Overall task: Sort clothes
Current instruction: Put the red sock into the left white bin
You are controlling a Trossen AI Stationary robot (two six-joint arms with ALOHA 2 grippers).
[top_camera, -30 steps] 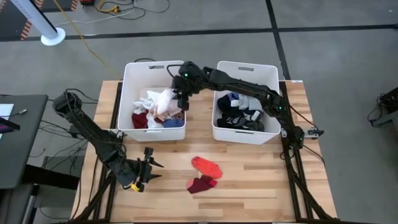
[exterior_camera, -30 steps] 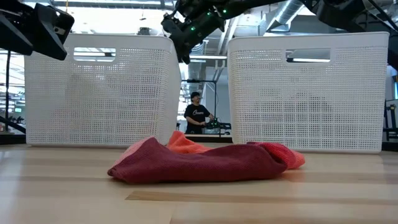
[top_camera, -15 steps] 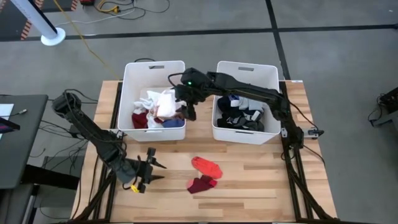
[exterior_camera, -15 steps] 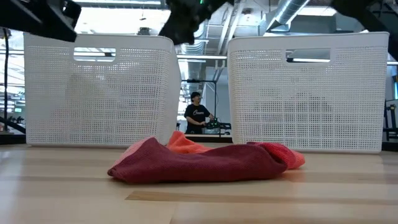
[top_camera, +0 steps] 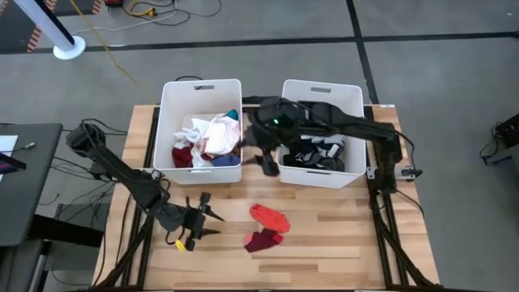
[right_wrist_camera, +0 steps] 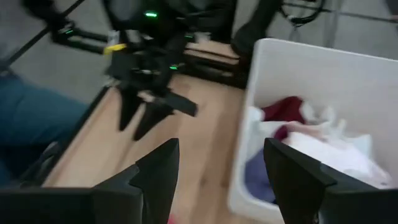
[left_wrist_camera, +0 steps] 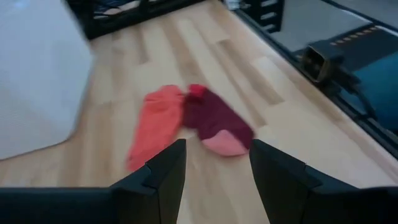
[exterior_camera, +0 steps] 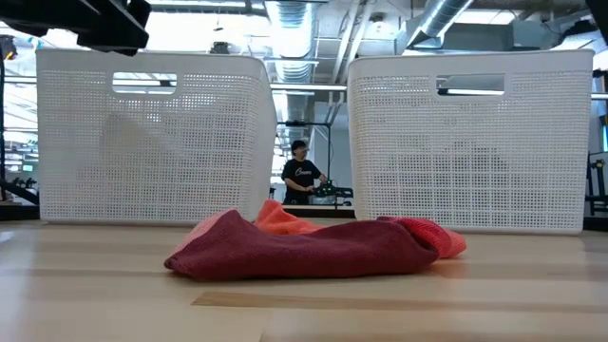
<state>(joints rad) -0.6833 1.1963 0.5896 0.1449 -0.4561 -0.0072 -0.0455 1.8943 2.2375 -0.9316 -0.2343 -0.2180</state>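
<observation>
The nearer left end effector (top_camera: 203, 219), fingers spread and empty, faces two socks (top_camera: 268, 226) lying lengthwise just ahead on the worktop (top_camera: 340, 235).

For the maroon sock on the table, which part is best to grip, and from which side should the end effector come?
The maroon sock lies flat on the wood, its far end touching the coral sock. Probably best is its free end with the pink tip, away from the coral one, taken from above in a pinch. The left end effector is open beside it and nearest.
</observation>
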